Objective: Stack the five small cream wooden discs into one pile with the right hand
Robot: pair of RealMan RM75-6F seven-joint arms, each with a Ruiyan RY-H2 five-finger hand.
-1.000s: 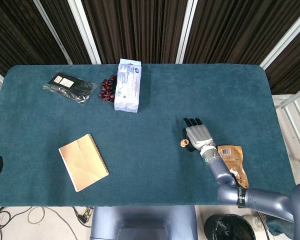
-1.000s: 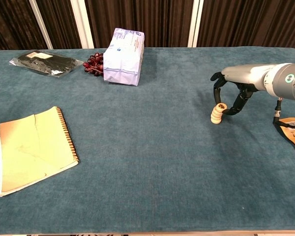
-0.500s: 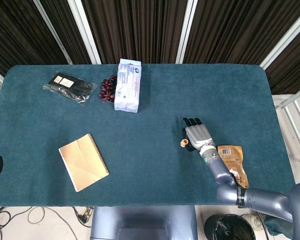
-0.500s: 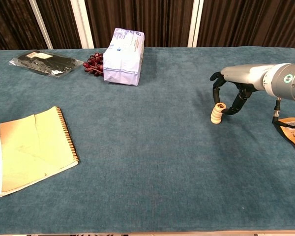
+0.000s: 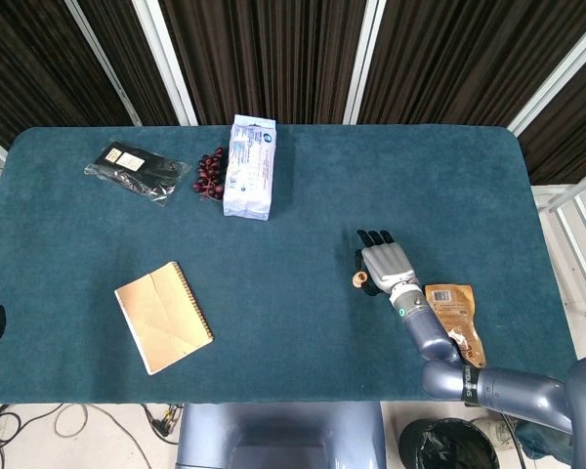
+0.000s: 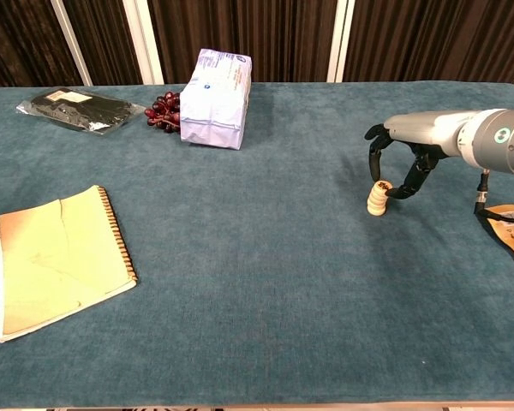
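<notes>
Seemingly the stacking is all but done: the cream discs (image 6: 378, 198) stand in one pile on the desk (image 6: 265, 257), and the right hand (image 6: 400, 162) arches over it, fingers spread, apparently gripping nothing.

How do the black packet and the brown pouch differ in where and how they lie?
The black packet lies at the far left, wholly on the table; the brown pouch lies near the right, beside the right arm. The black packet is dark with pale labels; the brown pouch is tan and printed. Both lie flat.
</notes>
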